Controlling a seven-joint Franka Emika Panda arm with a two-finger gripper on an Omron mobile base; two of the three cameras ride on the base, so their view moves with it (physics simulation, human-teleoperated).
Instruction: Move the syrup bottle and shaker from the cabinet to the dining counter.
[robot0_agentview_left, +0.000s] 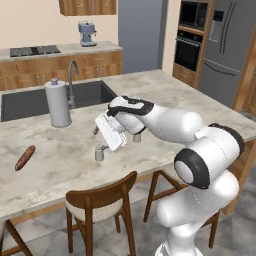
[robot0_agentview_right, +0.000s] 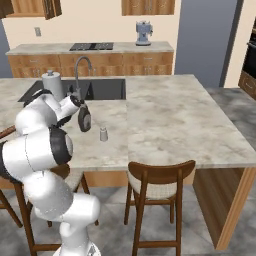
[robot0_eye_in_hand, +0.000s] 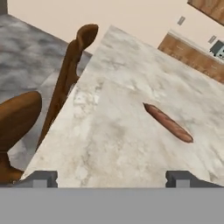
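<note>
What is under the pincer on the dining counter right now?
The small grey shaker stands upright on the marble dining counter, just below the open pincer. Whether the fingertips touch its cap is hidden by the hand.

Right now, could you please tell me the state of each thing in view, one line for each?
sausage: lying on its side on the dining counter, apart from the claw.
shaker: standing upright on the dining counter, free.
claw: open, holding nothing.
paper-towel roll: upright on its stand beside the sink.
faucet: no water seen running.
cabinet: whether its doors are shut cannot be told.
</note>
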